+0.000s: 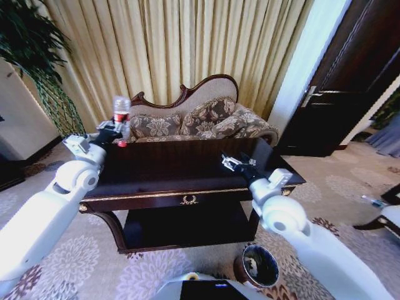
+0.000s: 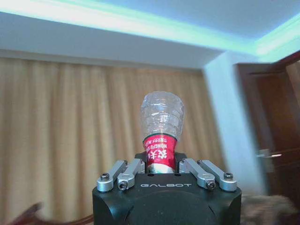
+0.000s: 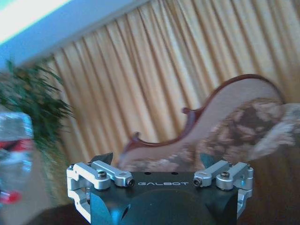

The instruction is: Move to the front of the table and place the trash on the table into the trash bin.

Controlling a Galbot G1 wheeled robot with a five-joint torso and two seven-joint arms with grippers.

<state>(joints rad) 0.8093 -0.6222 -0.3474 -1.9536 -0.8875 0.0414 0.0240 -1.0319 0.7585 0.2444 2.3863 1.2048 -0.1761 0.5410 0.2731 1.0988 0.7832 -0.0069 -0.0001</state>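
The trash I hold is a clear plastic bottle [image 1: 120, 111] with a red label and its red cap pointing down. My left gripper [image 1: 114, 133] is shut on it, raised above the far left corner of the dark-brown table [image 1: 181, 165]. In the left wrist view the bottle [image 2: 161, 122] stands up out of the left gripper [image 2: 161, 165], ribbed base away from the palm. My right gripper [image 1: 235, 164] hovers open over the table's right half, with nothing between its fingers [image 3: 103, 158]. The round brown trash bin [image 1: 259, 265] stands on the carpet by the table's front right leg, below my right arm.
A patterned sofa [image 1: 206, 122] stands right behind the table, with beige curtains beyond it. A large plant [image 1: 37, 69] fills the left corner and a dark door [image 1: 350, 81] is at the right. My own base [image 1: 200, 289] sits at the lower edge, next to the bin.
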